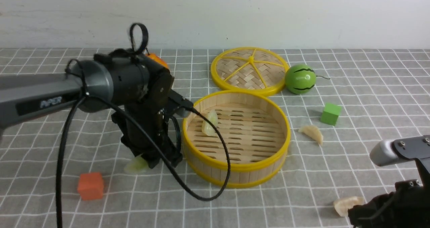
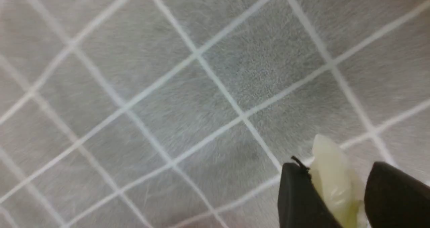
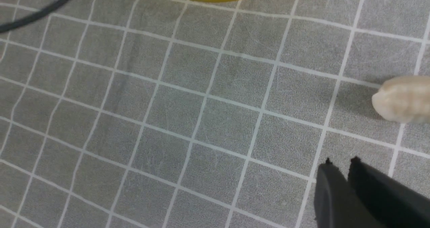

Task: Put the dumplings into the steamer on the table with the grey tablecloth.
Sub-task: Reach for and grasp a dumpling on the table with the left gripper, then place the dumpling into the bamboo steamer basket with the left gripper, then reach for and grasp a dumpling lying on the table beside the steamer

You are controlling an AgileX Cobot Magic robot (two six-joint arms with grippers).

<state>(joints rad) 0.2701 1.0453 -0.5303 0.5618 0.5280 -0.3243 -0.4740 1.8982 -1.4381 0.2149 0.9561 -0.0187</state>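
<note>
We grip beside the steamer (image 1: 235, 175).
Left pincer (image 2: 336, 172) clamps green dumpling (image 1: 136, 166) near its wall; right pincer (image 3: 341, 162) together above cloth (image 3: 201, 120).

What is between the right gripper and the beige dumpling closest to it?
Only bare cloth. The right wrist view shows nothing else between the right gripper and that beige dumpling.

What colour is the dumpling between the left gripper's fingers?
The dumpling is pale translucent green; the left wrist view shows it best.
</note>
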